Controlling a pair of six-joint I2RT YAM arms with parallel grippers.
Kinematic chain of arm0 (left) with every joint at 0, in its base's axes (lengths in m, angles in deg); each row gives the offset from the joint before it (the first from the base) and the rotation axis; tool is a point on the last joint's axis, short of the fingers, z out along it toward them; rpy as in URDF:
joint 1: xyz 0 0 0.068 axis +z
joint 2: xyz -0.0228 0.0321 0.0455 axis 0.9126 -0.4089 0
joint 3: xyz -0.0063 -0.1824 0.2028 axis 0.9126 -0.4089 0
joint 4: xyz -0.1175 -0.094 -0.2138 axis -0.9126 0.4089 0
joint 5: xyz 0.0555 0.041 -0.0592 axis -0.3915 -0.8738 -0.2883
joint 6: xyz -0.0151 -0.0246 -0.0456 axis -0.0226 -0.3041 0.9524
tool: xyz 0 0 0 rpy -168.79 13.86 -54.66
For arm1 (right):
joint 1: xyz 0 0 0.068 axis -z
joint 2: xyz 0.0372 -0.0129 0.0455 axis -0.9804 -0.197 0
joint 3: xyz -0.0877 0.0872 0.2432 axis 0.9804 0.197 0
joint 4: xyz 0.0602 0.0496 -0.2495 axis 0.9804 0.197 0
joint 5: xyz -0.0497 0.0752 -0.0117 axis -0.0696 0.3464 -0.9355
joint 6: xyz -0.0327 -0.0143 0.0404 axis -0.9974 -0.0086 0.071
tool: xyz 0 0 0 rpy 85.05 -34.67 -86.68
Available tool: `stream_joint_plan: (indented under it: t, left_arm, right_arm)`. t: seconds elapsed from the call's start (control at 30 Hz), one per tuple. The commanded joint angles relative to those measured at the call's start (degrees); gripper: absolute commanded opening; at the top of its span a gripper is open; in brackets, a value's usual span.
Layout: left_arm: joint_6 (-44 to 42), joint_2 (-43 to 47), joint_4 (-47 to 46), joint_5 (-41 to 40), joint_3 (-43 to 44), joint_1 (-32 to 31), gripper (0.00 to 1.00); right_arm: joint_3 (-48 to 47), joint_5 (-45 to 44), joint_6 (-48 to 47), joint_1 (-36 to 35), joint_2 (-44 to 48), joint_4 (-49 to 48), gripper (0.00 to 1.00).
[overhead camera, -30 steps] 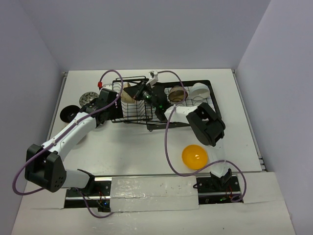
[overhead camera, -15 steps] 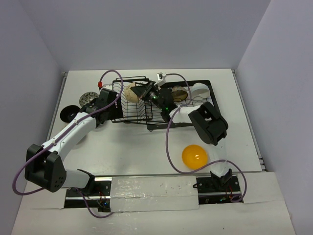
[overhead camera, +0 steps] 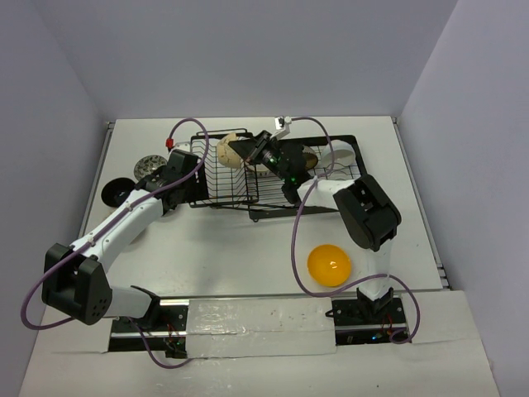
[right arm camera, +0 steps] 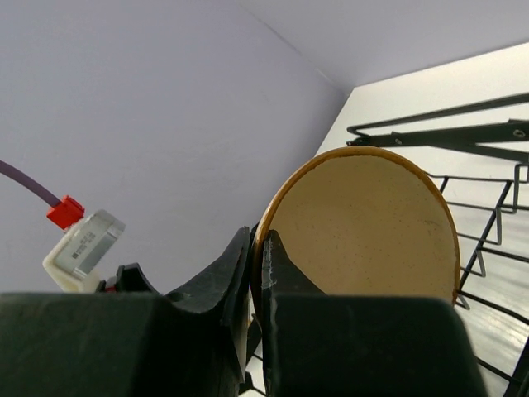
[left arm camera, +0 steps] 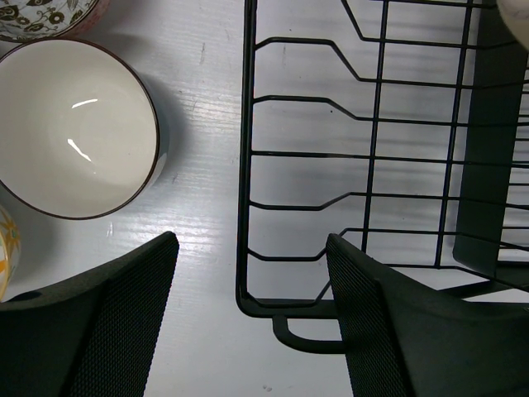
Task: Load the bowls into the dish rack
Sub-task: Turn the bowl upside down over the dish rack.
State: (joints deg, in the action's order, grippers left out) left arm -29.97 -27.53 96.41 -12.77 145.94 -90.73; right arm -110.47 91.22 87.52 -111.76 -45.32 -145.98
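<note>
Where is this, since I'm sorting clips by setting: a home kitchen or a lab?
Probably a lab test cell: a white table boxed in by plain walls, two robot arms bolted at its near edge, and as props a dish rack, an orange bowl, and a tan bowl in the right gripper.

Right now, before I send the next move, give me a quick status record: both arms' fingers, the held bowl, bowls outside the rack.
right fingers: shut on the cream bowl at its rim
cream bowl: tilted over the dish rack, left section
left fingers: open, empty, beside the rack's left edge
orange bowl: on the table, outside the rack
white bowl: upright on the table, left of the rack
</note>
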Motion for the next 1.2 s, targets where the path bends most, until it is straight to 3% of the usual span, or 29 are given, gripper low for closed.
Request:
stream_joint_plan:
  t: [0.0,0.4,0.73,1.17]
  left_arm:
    - [-0.20,1.77,1.22,-0.53,-0.64,-0.27,0.78]
    - [-0.28,1.69,1.40,-0.88,-0.72,-0.27,0.78]
    - [-0.20,1.69,1.49,-1.41,-0.81,-0.27,0.78]
    - [-0.28,1.60,1.49,-1.32,-0.90,-0.27,0.79]
  right_arm:
    - [2.23,-1.13,-3.65,3.06,2.56,-0.74,0.00]
    - [4.61,0.28,-4.08,4.38,2.03,-1.63,0.07]
    - [5.66,-0.25,-5.93,5.00,2.73,-0.05,0.31]
    - [5.14,0.63,-8.74,5.35,3.61,3.11,0.42]
